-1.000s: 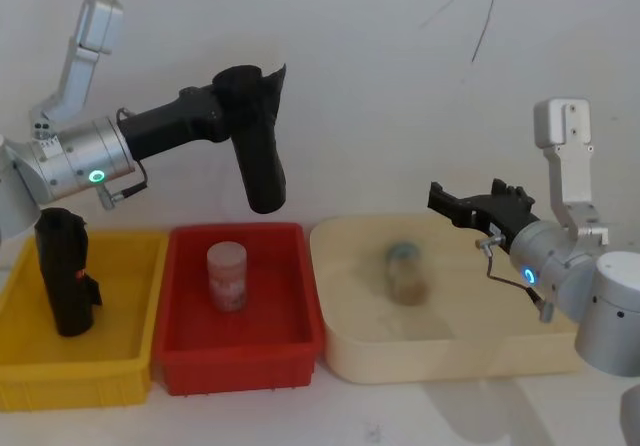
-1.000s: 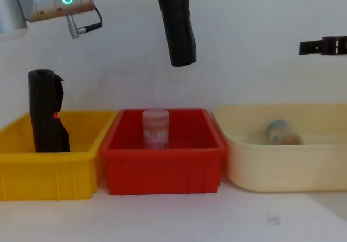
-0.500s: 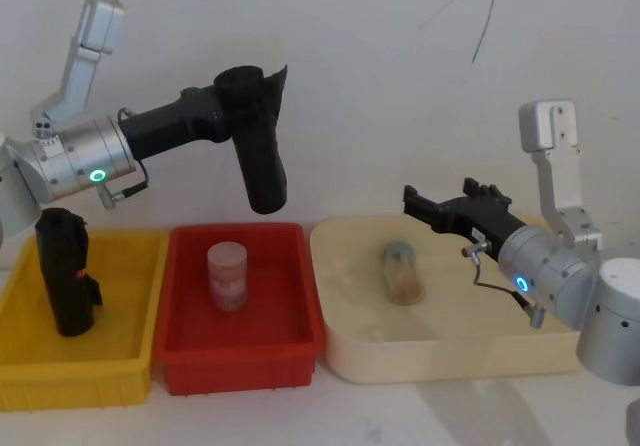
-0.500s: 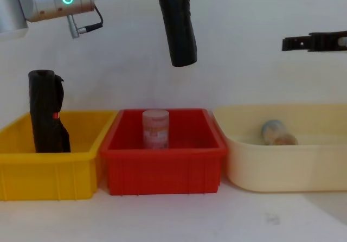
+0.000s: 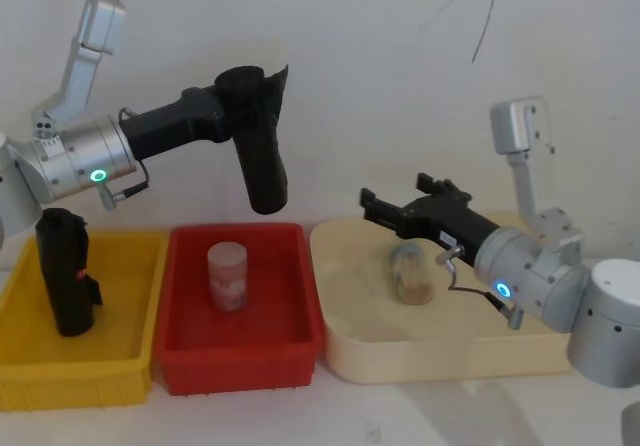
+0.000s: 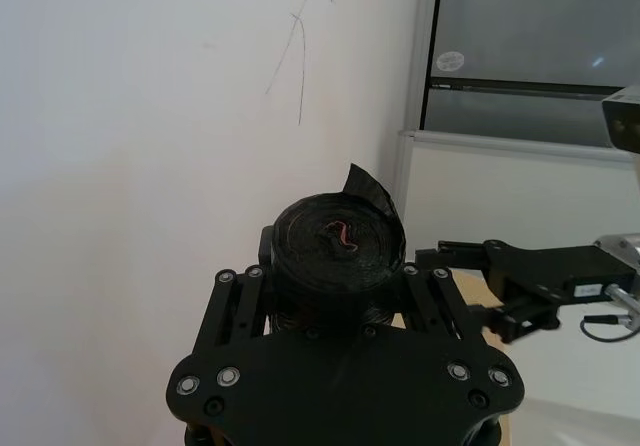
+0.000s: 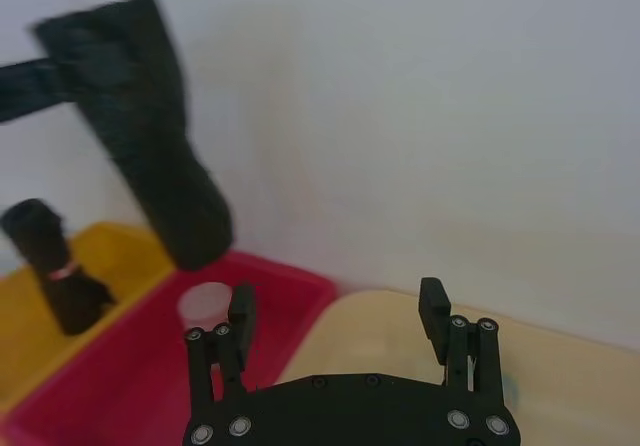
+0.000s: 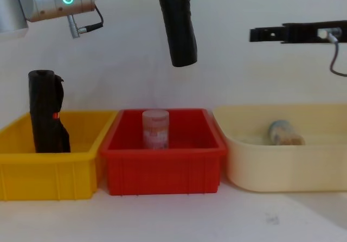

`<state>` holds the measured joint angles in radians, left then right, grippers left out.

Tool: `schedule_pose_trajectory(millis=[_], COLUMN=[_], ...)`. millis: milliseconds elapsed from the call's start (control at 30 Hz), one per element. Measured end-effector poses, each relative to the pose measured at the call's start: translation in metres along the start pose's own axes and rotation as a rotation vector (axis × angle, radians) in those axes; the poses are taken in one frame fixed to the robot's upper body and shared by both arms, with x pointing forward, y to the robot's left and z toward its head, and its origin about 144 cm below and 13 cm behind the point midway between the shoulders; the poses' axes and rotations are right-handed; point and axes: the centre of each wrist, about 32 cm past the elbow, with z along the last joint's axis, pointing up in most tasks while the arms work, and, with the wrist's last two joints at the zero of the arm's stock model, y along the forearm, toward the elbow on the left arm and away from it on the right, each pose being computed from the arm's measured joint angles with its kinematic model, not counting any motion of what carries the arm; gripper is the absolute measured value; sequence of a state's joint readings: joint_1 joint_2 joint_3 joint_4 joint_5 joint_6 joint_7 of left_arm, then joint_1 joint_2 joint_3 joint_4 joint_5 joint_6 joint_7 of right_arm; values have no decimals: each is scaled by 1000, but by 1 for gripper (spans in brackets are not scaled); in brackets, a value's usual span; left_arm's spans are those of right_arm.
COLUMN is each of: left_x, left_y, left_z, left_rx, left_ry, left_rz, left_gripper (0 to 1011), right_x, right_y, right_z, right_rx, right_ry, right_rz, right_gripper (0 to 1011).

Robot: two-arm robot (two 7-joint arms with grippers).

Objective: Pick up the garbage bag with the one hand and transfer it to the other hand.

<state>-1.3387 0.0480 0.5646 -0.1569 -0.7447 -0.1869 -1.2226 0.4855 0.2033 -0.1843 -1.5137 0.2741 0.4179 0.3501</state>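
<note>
Hanging from the left gripper (image 5: 250, 91), whose fingers clamp its top end, the garbage bag (image 5: 264, 166) hovers above the back edge of the red bin (image 5: 240, 366). The right gripper (image 5: 372, 206), fingers spread and empty, points toward it from above the back-left corner of the cream tray (image 5: 420, 356), not touching it.

The head camera looks down from up high. The chest camera looks across from low down. Both see the red bin (image 5: 240, 366).
</note>
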Motion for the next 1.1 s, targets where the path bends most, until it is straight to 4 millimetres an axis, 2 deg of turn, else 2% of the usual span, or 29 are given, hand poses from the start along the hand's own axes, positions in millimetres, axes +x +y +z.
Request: schedule_pose_trajectory(millis=[300, 600, 1100], left_x=[0, 0, 0], left_y=[0, 0, 0], left_z=[0, 0, 0], left_rx=[0, 1, 1], left_ry=[0, 1, 1], left_rz=[0, -1, -1], left_gripper=[542, 542, 542], right_x=[-10, -32, -60], right_y=[11, 39, 74], right_z=[0, -3, -4], right_rx=[29, 77, 128], right_ry=[-24, -82, -123], right_rz=[134, 258, 212], right_gripper=[1000, 1000, 1000])
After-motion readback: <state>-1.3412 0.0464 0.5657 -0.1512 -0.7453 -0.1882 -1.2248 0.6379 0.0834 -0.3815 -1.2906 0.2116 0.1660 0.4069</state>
